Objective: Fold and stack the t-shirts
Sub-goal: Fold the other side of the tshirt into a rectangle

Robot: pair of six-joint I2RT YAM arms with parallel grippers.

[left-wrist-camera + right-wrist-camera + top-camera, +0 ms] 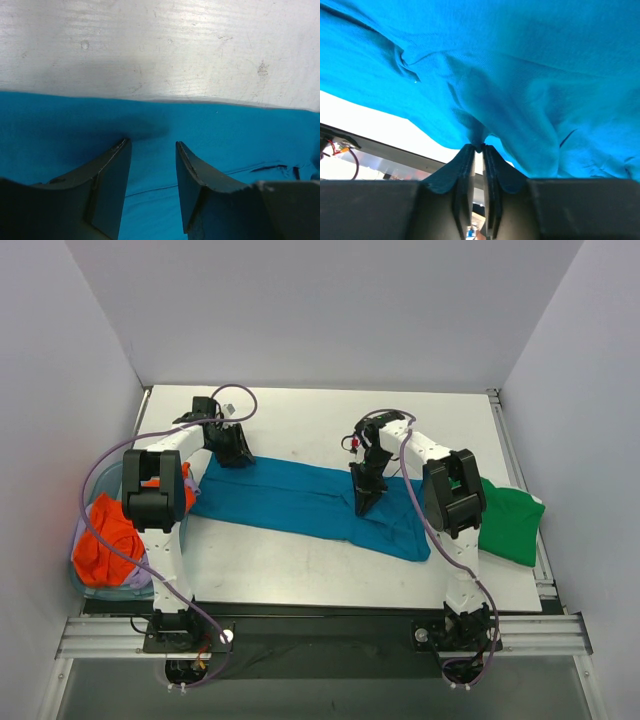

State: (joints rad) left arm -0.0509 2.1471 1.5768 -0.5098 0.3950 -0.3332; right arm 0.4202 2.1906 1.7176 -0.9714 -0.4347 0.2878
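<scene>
A blue t-shirt lies spread across the middle of the table. My left gripper is open over its far left edge; in the left wrist view its fingertips stand apart just above the blue cloth. My right gripper is shut on a pinch of the blue t-shirt near its middle and holds that fold lifted. A green t-shirt lies folded at the right edge of the table.
A pile of orange and lilac clothes sits in a basket at the left, beside the left arm. Bare white table lies beyond the blue shirt, with white walls around it.
</scene>
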